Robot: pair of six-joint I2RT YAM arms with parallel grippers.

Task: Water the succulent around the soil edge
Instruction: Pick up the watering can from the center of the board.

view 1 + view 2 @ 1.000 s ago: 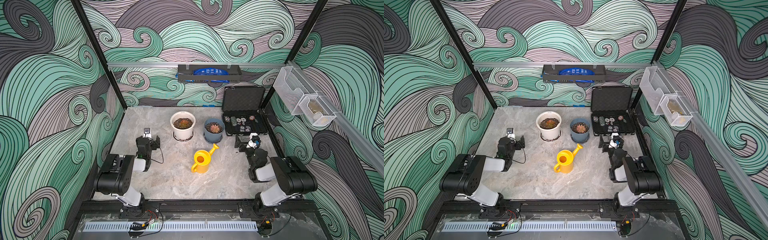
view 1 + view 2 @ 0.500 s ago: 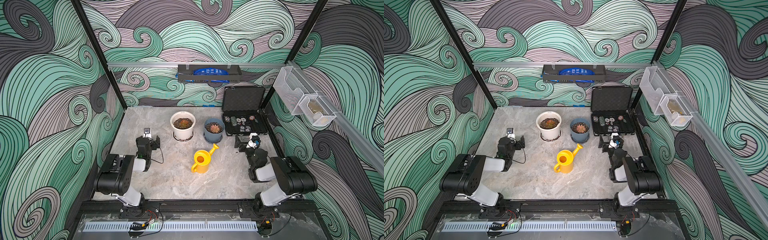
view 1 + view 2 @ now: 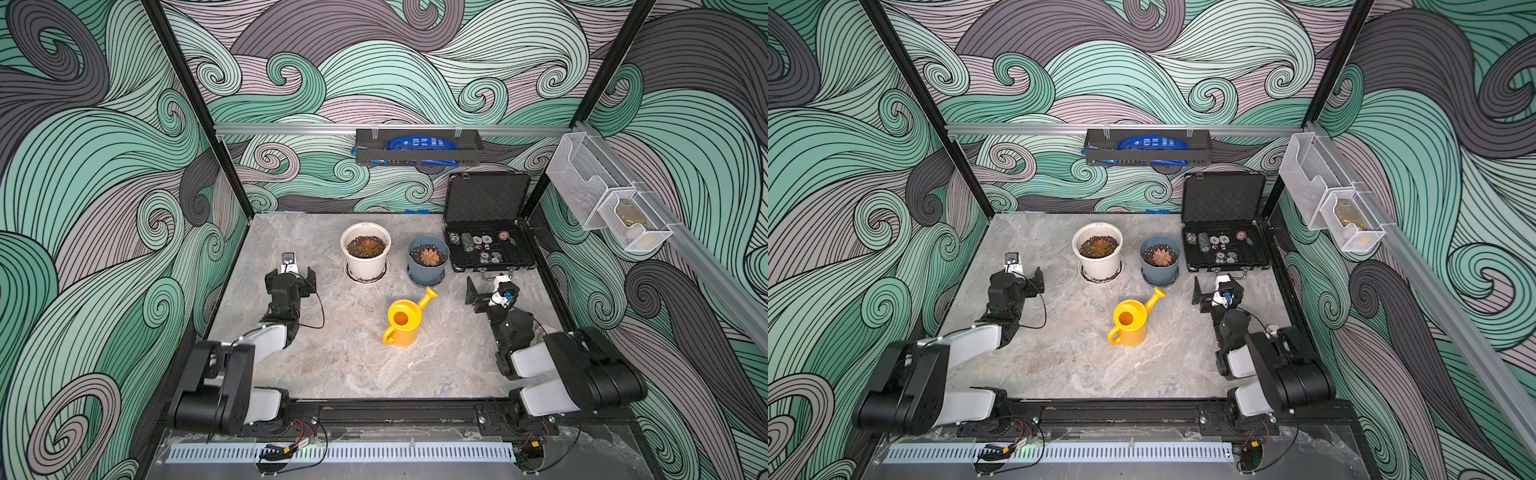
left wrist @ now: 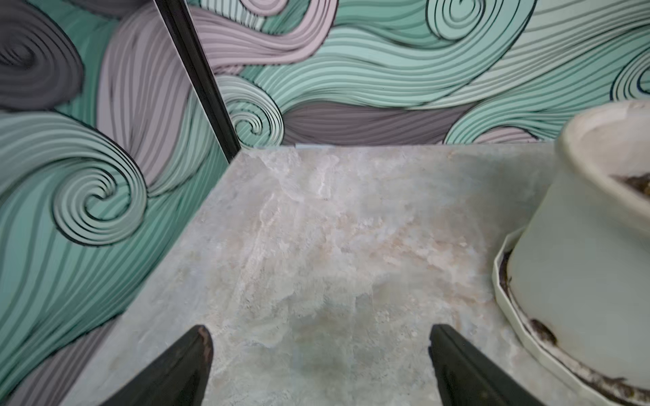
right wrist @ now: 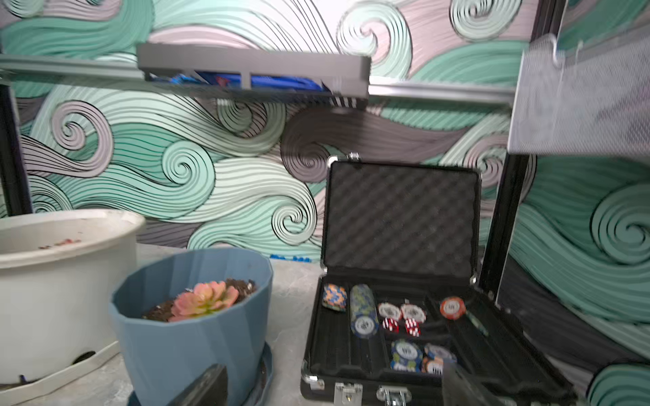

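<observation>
A yellow watering can (image 3: 403,322) (image 3: 1130,322) stands upright mid-table, spout toward the back right, with nothing holding it. Behind it a white pot (image 3: 365,257) on a saucer holds a reddish succulent (image 3: 366,246). A blue pot (image 3: 428,270) beside it holds a pink succulent (image 3: 428,254) (image 5: 205,298). My left gripper (image 3: 291,272) (image 4: 319,337) is open and empty, low over the table left of the white pot (image 4: 580,281). My right gripper (image 3: 492,282) (image 5: 332,372) is open and empty, right of the can, facing the open black case.
An open black case (image 3: 486,249) (image 5: 401,327) with poker chips and dice sits at the back right, just beyond my right gripper. A black shelf (image 3: 417,151) with a blue bag hangs on the back rail. Mesh bins (image 3: 598,195) hang on the right wall.
</observation>
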